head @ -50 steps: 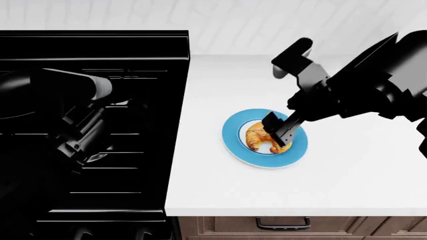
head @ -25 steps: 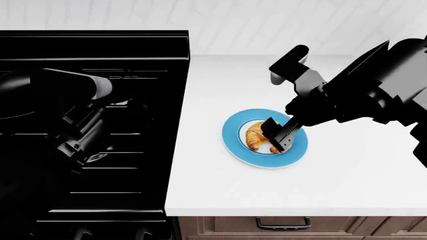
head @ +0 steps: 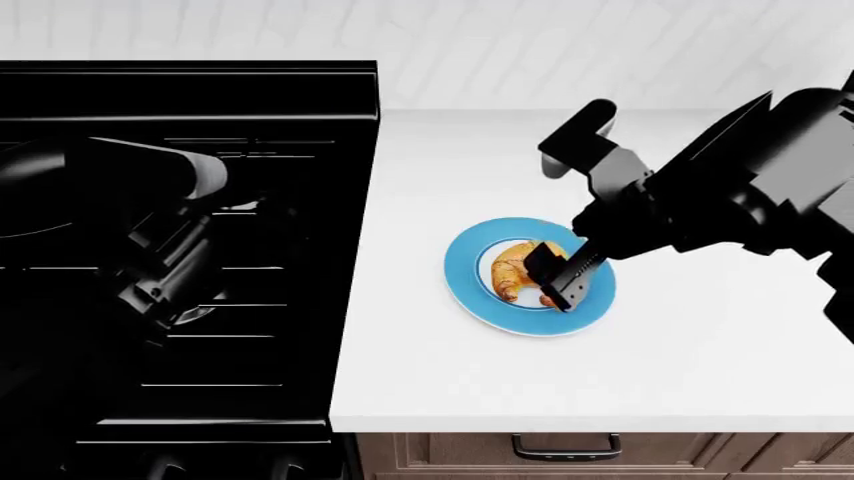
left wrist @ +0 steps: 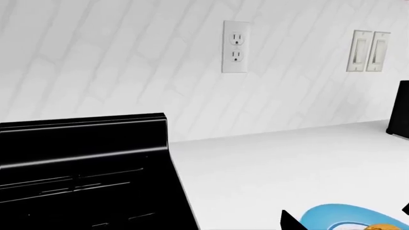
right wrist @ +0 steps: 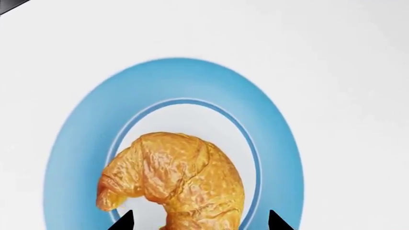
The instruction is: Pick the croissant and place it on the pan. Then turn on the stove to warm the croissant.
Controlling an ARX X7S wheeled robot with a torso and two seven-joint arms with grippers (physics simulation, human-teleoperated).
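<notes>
Head view first: the small golden-brown ridged croissant (head: 514, 271) sits on the white centre of a round blue-rimmed plate (head: 470, 292), a bit right of the middle of the frame, on the plain white desk (head: 694, 350). The right end effector (head: 558, 277) hangs right over the croissant's right side, covering part of it. From this angle I honestly can't tell if it's touching the pastry. The big glossy black gas stove (head: 240, 100) fills the whole left side of the frame. The left end effector (head: 158, 290) sits above its grates at middle left, too dark against the stove for me to tell whether it's open or closed.

Left wrist view: stove's black back panel (left wrist: 83, 139) at lower left, white desk (left wrist: 268, 163) running across the middle, and the plate's blue rim (left wrist: 332, 213) peeking in at the bottom right with a sliver of croissant (left wrist: 383, 226). A white wall outlet (left wrist: 235, 46) is at upper centre and a pair of white switches (left wrist: 369, 51) at upper right.

Right wrist view: croissant (right wrist: 176, 177) in the lower middle, on the plate (right wrist: 83, 139). Two black fingertips (right wrist: 122, 221) poke in at the bottom edge, spread apart on either side of the pastry, so that end effector is open and not clamping anything.
</notes>
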